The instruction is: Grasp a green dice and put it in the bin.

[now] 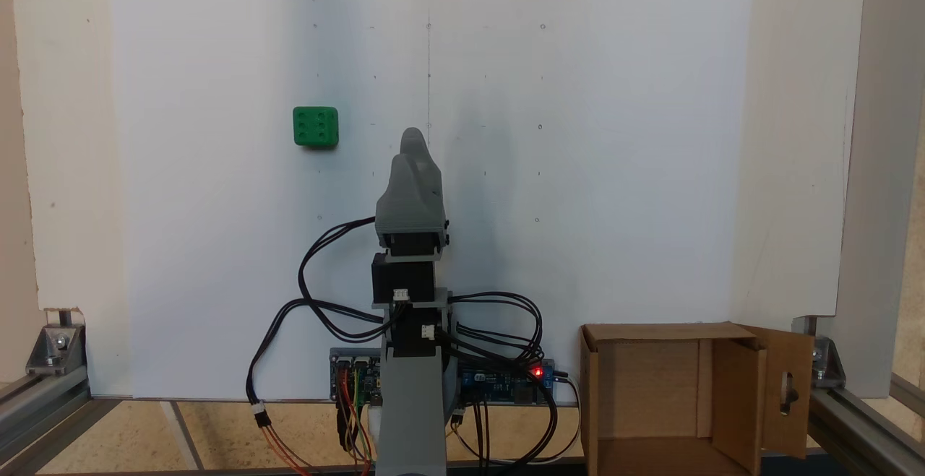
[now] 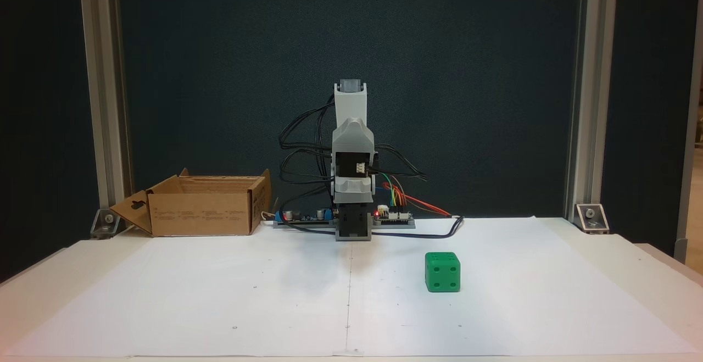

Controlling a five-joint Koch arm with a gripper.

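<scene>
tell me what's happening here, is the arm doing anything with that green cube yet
Not yet. The small arm sits folded at its base, with its gripper over the white sheet and touching nothing; the jaws are partly open. The green dice lies alone on the sheet, well apart from the arm, six pips up in the fixed view from above. The cardboard bin stands open beside the arm's base, off the sheet's corner, with nothing visible inside. So the pick has not started.

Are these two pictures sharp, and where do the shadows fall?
Both fixed views look sharp. From above, the arm throws soft grey shadows across the white sheet. From the front, the green dice stands out crisply against the white sheet, its shadow faint.
</scene>
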